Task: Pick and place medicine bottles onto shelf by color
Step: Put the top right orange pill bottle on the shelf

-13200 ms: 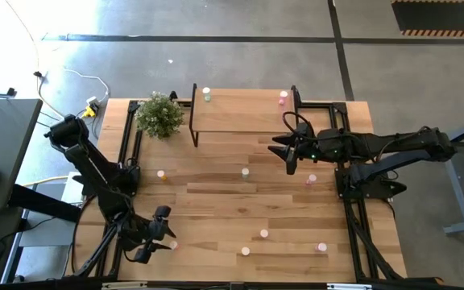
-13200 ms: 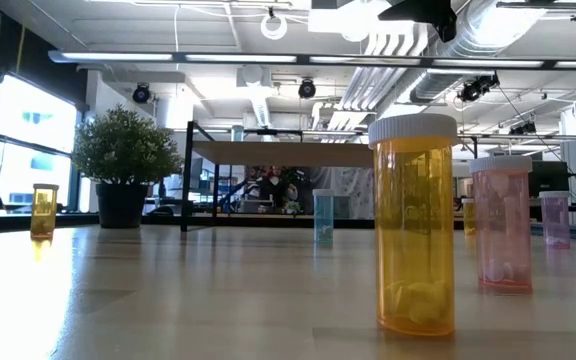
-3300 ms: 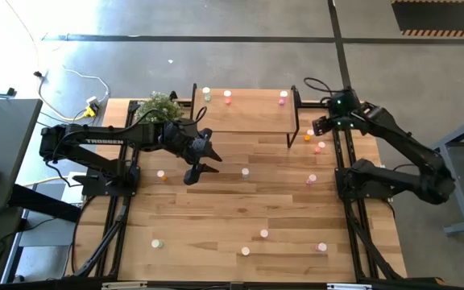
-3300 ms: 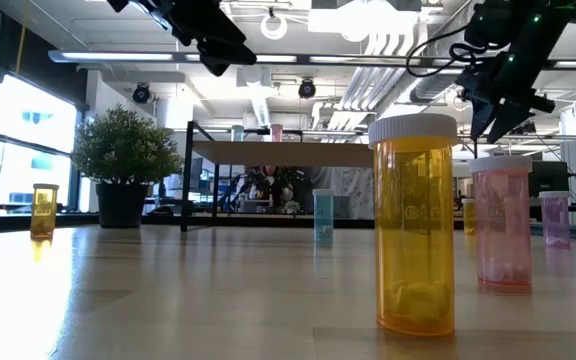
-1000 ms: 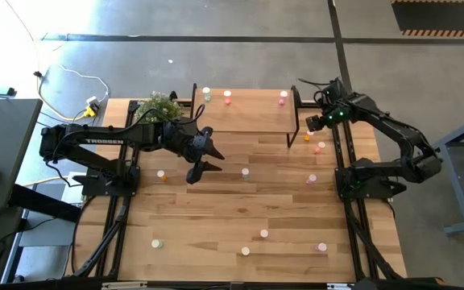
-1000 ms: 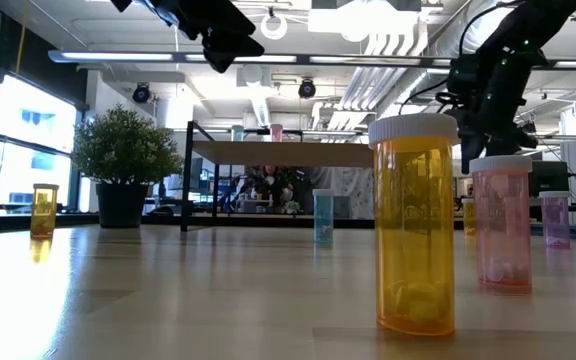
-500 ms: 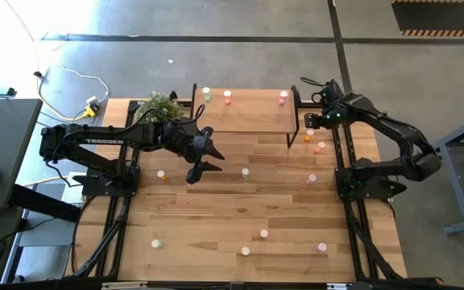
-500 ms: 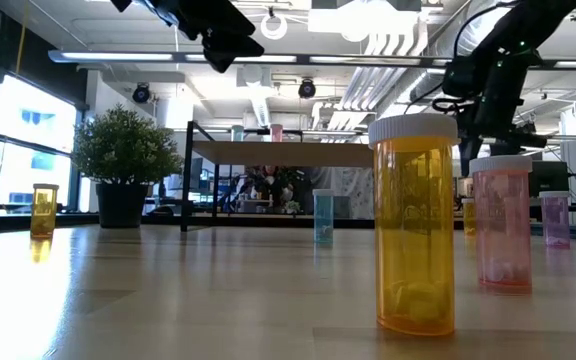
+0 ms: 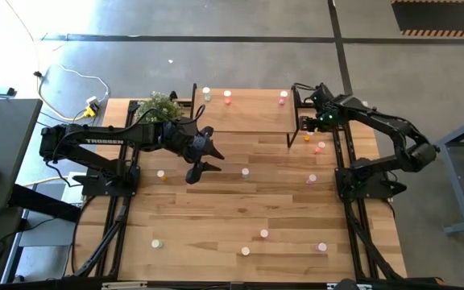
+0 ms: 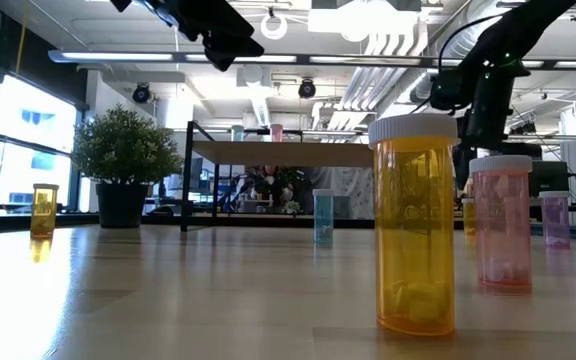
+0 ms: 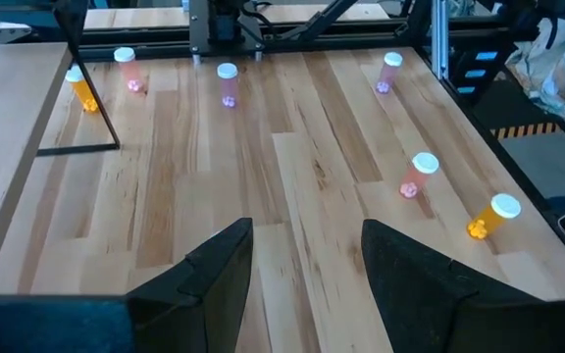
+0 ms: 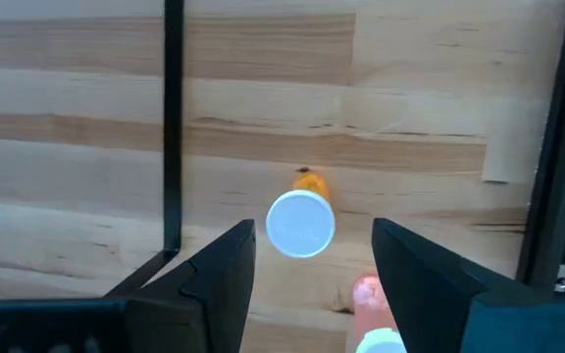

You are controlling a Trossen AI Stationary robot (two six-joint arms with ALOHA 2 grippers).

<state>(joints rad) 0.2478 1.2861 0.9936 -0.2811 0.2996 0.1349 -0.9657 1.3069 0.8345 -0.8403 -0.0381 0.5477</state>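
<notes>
Your right gripper (image 12: 307,257) hangs open over an orange bottle (image 12: 301,222) on the counter (image 9: 216,209), just beside the shelf (image 9: 244,111). Your left gripper (image 9: 202,153) waits open and empty, high over the counter's middle.

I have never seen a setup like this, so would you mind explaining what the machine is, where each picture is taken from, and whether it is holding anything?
These are two dark robot arms at a slatted wooden table. One picture looks straight down from above, one looks level across the tabletop, and one comes from each arm's wrist.

Small plastic medicine bottles with pale caps stand scattered about, such as the pink bottle. Three stand on the light wood shelf with black legs, beside a green potted plant.

The left gripper hangs open over the table's middle, holding nothing. The right gripper hangs open by the shelf's right end, straight above an orange bottle, not yet gripping it.
</notes>
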